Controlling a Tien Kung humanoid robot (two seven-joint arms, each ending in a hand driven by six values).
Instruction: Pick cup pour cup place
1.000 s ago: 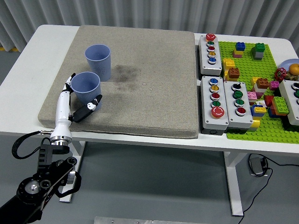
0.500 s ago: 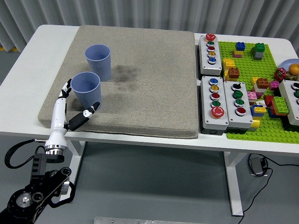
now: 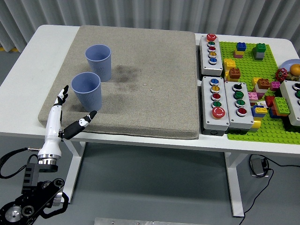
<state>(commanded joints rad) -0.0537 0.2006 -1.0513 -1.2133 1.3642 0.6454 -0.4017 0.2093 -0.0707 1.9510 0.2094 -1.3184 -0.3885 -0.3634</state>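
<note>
A white table (image 3: 28,70) seen from above, with most of its left and middle covered by a grey-beige felt mat (image 3: 150,89).

At the mat's near left corner the robot's left hand (image 3: 63,117) reaches up from below the table's near edge on a white forearm. Its fingers are spread and released, holding nothing: the thumb (image 3: 84,121) points right along the mat's near edge, and the other fingertips point up along the mat's left edge. The hand is just beside the near cup but apart from it.

Two light blue ribbed cups stand upright on the left part of the mat. The near cup (image 3: 87,90) is close to the mat's left edge; the far cup (image 3: 99,62) stands just behind it and slightly right, nearer the mat's far left corner. Whether either holds anything cannot be told. A faint dark stain (image 3: 126,72) marks the mat just right of the cups.

Right of the mat, three grey button boxes (image 3: 215,103) with coloured push buttons sit in a cluster. Beyond them, a green building-brick baseplate (image 3: 248,129) carrying scattered coloured bricks (image 3: 258,50) reaches the table's right edge, where another grey box is cut off.
</note>
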